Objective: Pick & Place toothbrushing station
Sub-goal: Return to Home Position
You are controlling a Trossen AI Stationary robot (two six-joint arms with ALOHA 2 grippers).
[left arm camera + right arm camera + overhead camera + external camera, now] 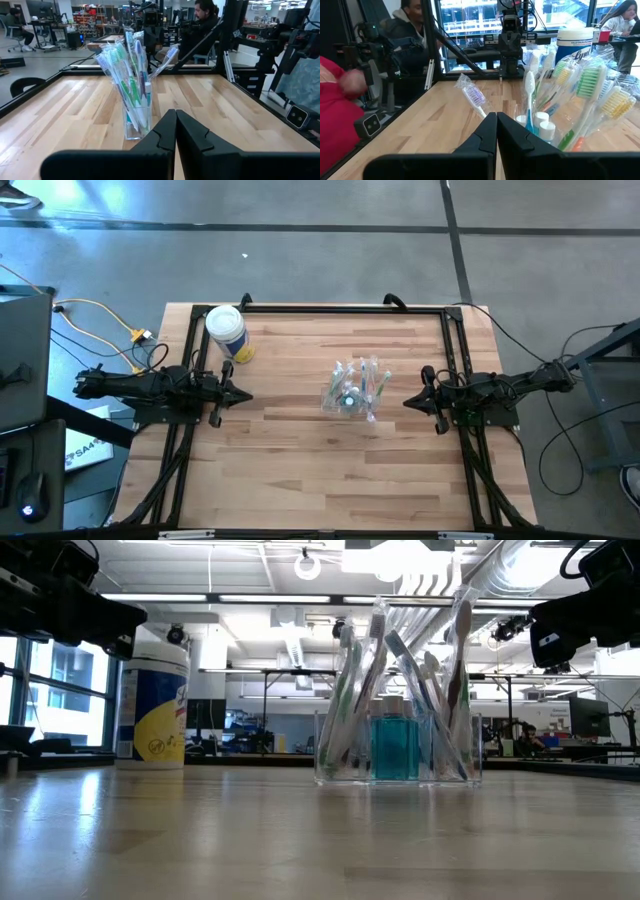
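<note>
The toothbrushing station point(352, 390) is a clear boxy holder that stands on its base near the table's middle. It holds several wrapped toothbrushes and a teal bottle point(393, 745). The left wrist view shows the station point(134, 90) ahead of the fingers, and so does the right wrist view point(560, 100). My left gripper point(245, 395) point(176, 114) hovers shut at the table's left side, pointing level at the station. At the right side my right gripper point(408, 402) point(497, 116) is also shut and faces the station. Neither touches anything.
A white cylindrical tub point(227, 332) point(152, 705) with a yellow label stands at the far left of the table. A black frame point(320, 308) runs along the table's edges. People sit beyond the table point(202, 17) point(410, 25). Bare wood lies near the front edge point(330, 480).
</note>
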